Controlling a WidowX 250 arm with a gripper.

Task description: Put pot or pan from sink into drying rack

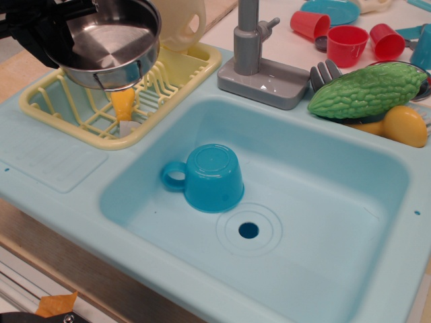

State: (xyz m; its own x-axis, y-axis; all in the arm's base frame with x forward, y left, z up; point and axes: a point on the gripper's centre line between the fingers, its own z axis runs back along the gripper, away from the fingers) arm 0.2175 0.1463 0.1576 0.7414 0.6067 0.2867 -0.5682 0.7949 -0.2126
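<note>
holding the shallow shiny stainless-steel pan [108, 42] by its left rim, the black hand [42, 30] carries it at upper left, above the pale yellow slotted plastic drying rack [195, 67]. judged next: lower, then release.

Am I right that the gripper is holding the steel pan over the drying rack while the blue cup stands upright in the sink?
Not quite: in the observation.image view the blue cup lies upside down, base up, in the sink. The rest holds: the gripper holds the steel pan over the drying rack.
</note>
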